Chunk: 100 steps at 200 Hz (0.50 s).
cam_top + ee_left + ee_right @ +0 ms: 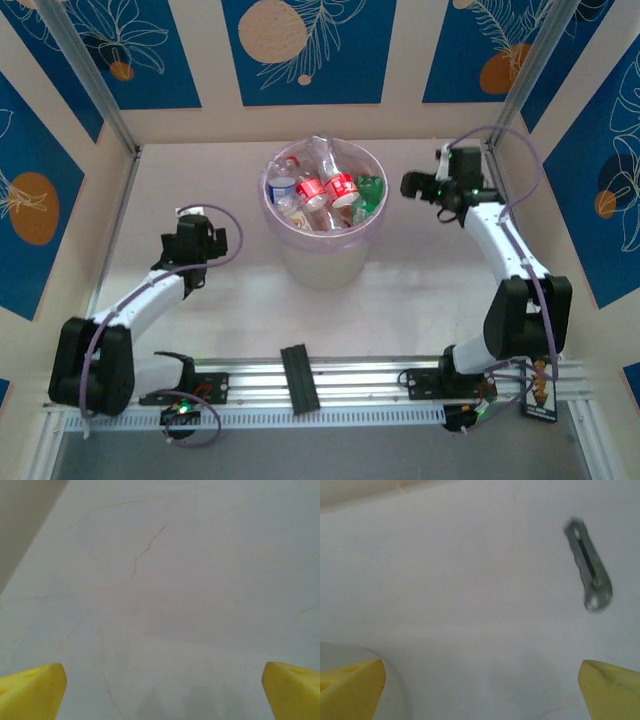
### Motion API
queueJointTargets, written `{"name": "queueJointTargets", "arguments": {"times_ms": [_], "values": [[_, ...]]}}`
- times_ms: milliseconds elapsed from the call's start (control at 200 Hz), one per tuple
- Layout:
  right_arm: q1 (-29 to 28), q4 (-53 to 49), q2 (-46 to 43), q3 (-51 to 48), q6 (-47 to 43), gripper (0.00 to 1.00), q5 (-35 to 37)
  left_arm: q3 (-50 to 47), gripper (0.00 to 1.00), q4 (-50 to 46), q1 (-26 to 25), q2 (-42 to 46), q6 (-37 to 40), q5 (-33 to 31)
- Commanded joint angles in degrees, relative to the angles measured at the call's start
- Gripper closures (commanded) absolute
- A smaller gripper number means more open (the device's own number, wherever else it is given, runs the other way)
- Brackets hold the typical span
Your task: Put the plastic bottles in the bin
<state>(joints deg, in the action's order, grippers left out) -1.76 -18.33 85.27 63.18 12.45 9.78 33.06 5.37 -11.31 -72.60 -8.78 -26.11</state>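
The bin, a round cream bucket with a pinkish liner, stands in the middle of the table. Several plastic bottles lie piled inside it, clear ones with red labels and a green one at the right. My right gripper hovers just right of the bin's rim, open and empty; in the right wrist view its yellow fingers stand wide apart over bare table. My left gripper is to the left of the bin, open and empty, its fingers spread over bare tabletop.
A small grey slotted metal piece lies on the table in front of the right gripper. The bin's pale rim curves in at the lower left of the right wrist view. Walls enclose the table on three sides.
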Motion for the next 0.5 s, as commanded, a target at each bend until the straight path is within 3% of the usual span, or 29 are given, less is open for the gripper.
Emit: {"name": "queueJointTargets", "arguments": {"times_ms": [0, 140, 250, 345, 385, 495], "values": [[0.00, 13.84, 2.68, -5.76, -3.07, 0.01, 7.32, -1.99, 0.00, 13.52, 1.32, -4.76, 5.26, -2.51], [0.24, 22.34, 6.39, -11.10, -3.26, 0.01, 11.09, -2.94, 0.00, 21.95, 1.72, -10.04, 7.42, -1.68], [0.98, 26.27, 7.65, -14.20, -1.86, 0.01, 9.03, -3.80, 0.00, 29.55, 2.13, -12.28, 9.99, 0.15], [0.35, 36.39, 6.98, -20.71, -2.80, 0.01, 8.13, -4.02, 0.00, 35.57, 2.88, -16.33, 10.81, 2.06], [-0.17, 37.79, 5.37, -22.66, -3.86, 0.01, 7.97, -4.21, 0.00, 33.51, 2.90, -15.17, 10.28, 3.37], [-2.67, 51.27, 1.62, -31.42, -7.65, 0.01, 7.30, -8.21, 0.00, 40.67, 2.98, -14.46, 10.60, 4.81]]}}
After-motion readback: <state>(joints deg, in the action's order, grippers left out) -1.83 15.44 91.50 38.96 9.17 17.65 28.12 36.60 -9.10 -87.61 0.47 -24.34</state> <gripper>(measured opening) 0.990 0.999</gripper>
